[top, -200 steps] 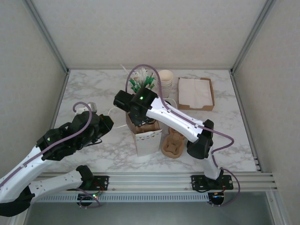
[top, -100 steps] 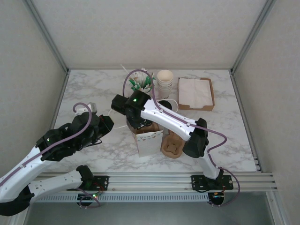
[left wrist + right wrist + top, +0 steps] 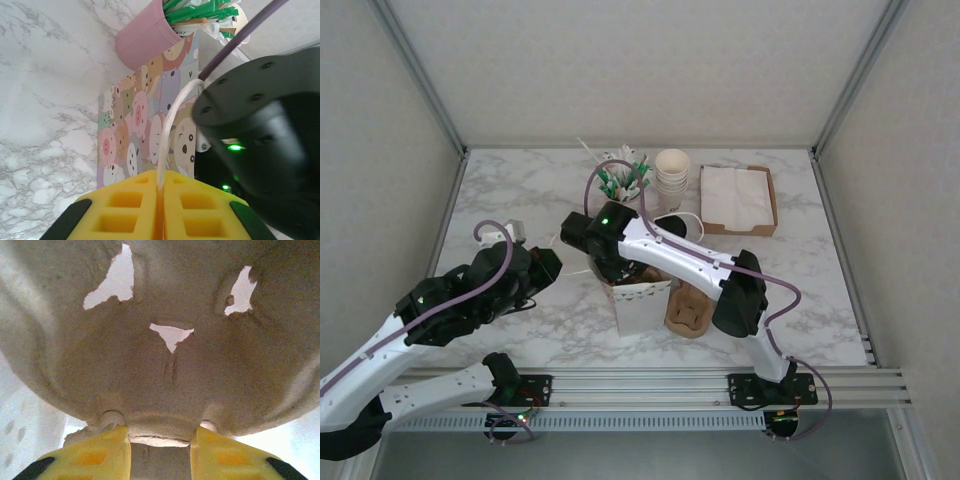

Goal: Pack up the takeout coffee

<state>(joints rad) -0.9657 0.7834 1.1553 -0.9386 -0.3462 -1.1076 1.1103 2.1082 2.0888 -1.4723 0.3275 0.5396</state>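
The right jaws are closed on the rim of a moulded pulp carrier point(image 3: 165, 355), which is pinched between the two yellow pads point(image 3: 90, 455) at the bottom of the right wrist view. The left jaws are fully closed on the white cord handle point(image 3: 167, 130) of the printed paper bag point(image 3: 135, 125), holding its mouth up. In the top view the right arm's black wrist housing point(image 3: 605, 235) sits directly over the bag mouth at frame centre. Compared with one second ago, that housing has dropped lower and less of the brown carrier shows above the bag rim (it is judged to be nearly seated on the bag floor). A second carrier point(image 3: 687, 310) lies on the table point(image 3: 520, 190) just right of the bag. The takeout coffee point(image 3: 672, 222) stands above frame centre, partly hidden behind the right forearm, outside the bag and ungripped. Consequence: the carrier stage is closing, and the cup itself is not yet packed.
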